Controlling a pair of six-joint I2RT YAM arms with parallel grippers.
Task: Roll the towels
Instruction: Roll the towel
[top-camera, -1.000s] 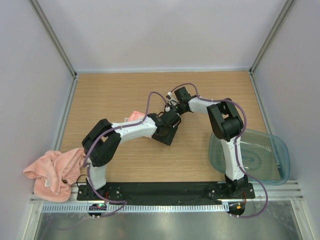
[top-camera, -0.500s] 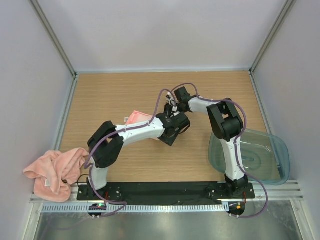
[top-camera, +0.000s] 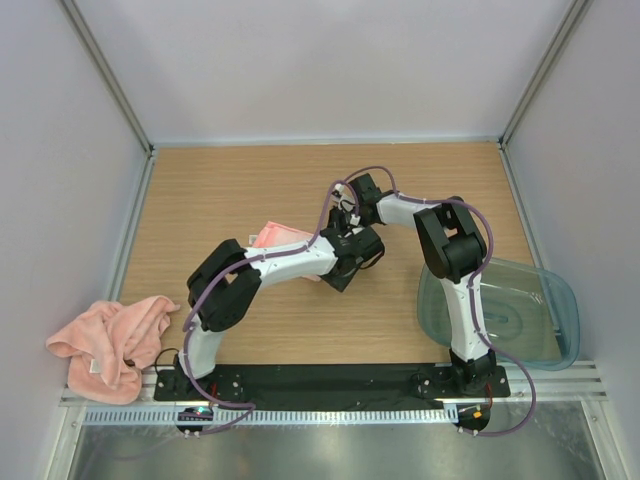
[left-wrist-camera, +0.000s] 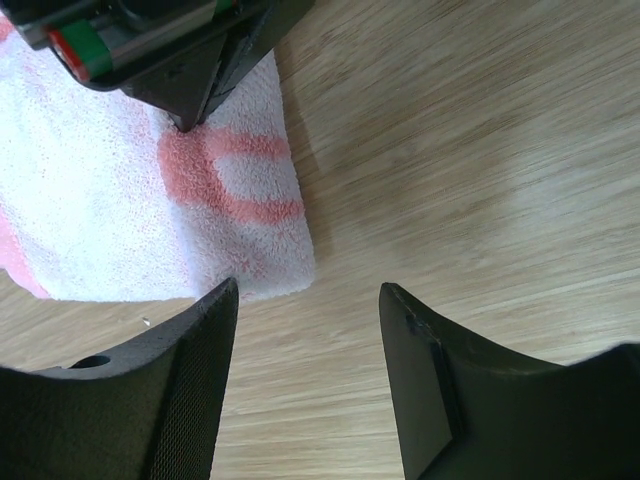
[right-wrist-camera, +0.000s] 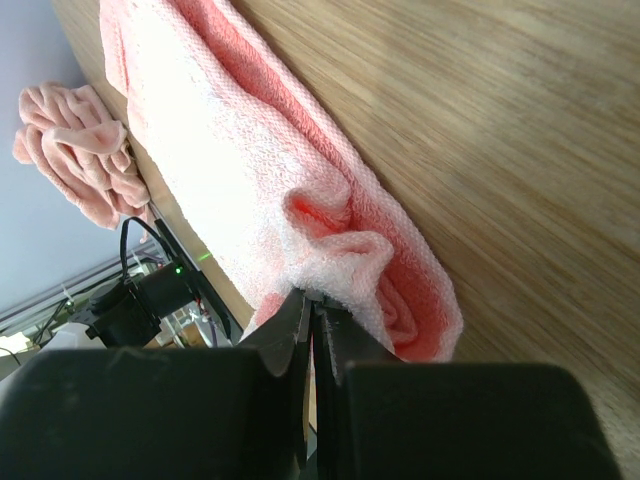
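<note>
One salmon-pink towel (top-camera: 274, 236) lies folded into a long strip on the wooden table (top-camera: 220, 190), partly under my left arm. In the right wrist view this towel (right-wrist-camera: 240, 160) has a bunched fold at its near end, and my right gripper (right-wrist-camera: 311, 297) is shut on that fold. My left gripper (left-wrist-camera: 305, 298) hovers open over bare wood, just beside the towel's corner (left-wrist-camera: 250, 260), with nothing between its fingers. From above, the left gripper (top-camera: 345, 262) and right gripper (top-camera: 343, 222) sit close together mid-table. The second towel (top-camera: 105, 338) lies crumpled at the near left edge.
A translucent grey-green plastic tub (top-camera: 520, 310) sits at the near right, beside the right arm's base. White walls enclose the table on three sides. The black mounting rail (top-camera: 330, 378) runs along the near edge.
My left arm has shifted a little right as its gripper turned, uncovering more of the strip towel, and its jaws have opened slightly. The right gripper and the crumpled towel have not moved.
</note>
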